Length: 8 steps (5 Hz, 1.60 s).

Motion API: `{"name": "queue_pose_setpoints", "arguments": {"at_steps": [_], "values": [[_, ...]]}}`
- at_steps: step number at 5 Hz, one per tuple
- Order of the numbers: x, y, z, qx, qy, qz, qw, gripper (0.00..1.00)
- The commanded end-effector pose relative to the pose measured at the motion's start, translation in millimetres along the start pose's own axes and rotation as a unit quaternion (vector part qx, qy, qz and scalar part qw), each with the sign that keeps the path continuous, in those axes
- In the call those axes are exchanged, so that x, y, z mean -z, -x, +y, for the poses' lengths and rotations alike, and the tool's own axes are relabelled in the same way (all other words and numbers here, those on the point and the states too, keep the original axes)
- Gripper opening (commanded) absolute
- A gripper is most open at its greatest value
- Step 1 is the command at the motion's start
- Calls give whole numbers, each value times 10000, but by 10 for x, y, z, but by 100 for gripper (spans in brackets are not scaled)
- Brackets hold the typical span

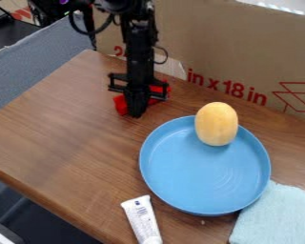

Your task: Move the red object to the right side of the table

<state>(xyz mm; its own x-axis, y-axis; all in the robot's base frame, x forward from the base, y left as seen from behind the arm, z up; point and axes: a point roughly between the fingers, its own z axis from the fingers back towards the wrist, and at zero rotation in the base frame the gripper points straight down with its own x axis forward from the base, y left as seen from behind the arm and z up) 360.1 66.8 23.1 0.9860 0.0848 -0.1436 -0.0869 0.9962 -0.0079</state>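
We see the end effector (138, 102) pointing straight down at the far left part of the wooden table (66, 124), its jaws drawn tight together just in front of the red object (126, 103), which sits low at the table surface in front of the cardboard box (232, 57). To the right lies a blue plate (206, 181) carrying a yellow egg-shaped object (216, 124). A white tube (142, 219) lies near the front edge, and a light blue cloth (276, 219) occupies the front right corner.
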Motion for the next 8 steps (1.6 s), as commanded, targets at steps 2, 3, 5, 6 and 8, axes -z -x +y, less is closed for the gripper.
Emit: {"name": "queue_pose_setpoints", "arguments": {"at_steps": [2, 3, 5, 6, 8], "values": [[-422, 40, -131, -45, 53, -408, 9991, 0], [-608, 113, -124, -54, 40, -377, 9993, 0], [-1052, 214, -269, -149, 87, -488, 9987, 0], [-1386, 175, -417, 101, 101, -572, 9983, 0], [-1570, 305, -309, 567, 130, -539, 9969, 0]]}}
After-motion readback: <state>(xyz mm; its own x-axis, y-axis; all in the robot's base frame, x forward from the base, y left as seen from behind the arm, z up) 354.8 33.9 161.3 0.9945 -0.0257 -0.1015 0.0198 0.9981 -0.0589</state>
